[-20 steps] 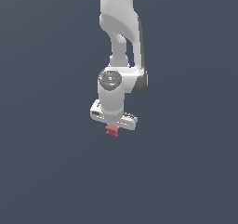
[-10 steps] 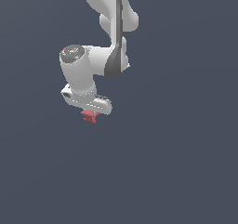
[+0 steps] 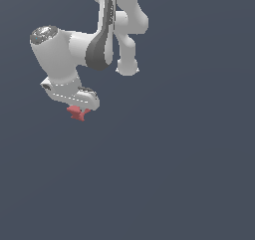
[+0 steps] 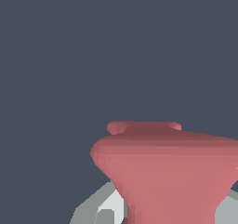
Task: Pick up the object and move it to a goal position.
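Note:
The object [image 3: 77,113] is a small matte red block with a pinched waist, hanging just below the white hand of the arm in the exterior view's upper left. My gripper [image 3: 78,109] is shut on the object, and its fingers are mostly hidden behind the hand and the block. In the wrist view the object [image 4: 167,172] fills the near part of the picture, flaring wide from a narrow waist, with grey fingers [image 4: 95,211] showing beside it.
The white arm [image 3: 114,30] rises to the exterior view's top edge. A flat dark blue-grey background [image 3: 174,174] lies all around, with no other objects or edges visible.
The arm has swung towards the exterior view's left, carrying the red object with it in the shut gripper. The hand has turned as it moved.

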Controlling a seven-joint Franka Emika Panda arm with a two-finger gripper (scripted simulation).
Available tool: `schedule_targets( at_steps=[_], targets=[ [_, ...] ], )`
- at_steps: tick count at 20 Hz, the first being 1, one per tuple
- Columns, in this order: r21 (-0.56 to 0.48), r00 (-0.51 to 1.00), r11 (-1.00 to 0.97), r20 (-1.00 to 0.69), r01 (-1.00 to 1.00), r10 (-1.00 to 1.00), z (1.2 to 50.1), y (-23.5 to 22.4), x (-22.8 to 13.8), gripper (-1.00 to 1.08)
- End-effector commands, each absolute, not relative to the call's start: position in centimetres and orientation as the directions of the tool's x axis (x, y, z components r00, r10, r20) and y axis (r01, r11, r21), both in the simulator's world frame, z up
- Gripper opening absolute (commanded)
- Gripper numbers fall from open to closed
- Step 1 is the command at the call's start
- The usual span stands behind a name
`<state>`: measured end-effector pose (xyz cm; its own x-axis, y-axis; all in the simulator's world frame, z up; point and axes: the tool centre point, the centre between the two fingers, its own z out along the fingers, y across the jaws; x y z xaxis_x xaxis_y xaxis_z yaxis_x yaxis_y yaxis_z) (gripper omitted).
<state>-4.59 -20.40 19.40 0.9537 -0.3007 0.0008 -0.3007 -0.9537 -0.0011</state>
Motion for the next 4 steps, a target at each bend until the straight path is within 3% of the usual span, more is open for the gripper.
schedule_targets(
  at_steps=[1,4],
  targets=[
    [-0.001,0.954,-0.954,0.000,-0.298,-0.298,19.92,-21.23,-4.85,-1.00],
    [-0.001,0.954,-0.954,0.000,-0.298,-0.298,20.11,-21.58,-4.93,-1.00]
  ],
)
